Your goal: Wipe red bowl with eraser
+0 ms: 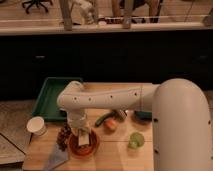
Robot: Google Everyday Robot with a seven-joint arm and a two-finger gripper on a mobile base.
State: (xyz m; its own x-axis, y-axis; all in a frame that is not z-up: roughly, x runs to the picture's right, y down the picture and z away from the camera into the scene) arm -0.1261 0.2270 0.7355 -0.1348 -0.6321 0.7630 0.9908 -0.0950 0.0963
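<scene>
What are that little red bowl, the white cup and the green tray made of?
The red bowl looks like plastic or glazed ceramic, smooth and evenly coloured; I cannot tell which. The white cup seems paper: matte, thin-walled. The green tray looks like moulded plastic, one flat colour with a raised rim. The end effector is right over the red bowl.

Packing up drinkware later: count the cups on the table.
2. The white paper cup sits at the left edge of the table; the green cup stands right of the red bowl, where the gripper rests. Others may hide behind the arm.
</scene>
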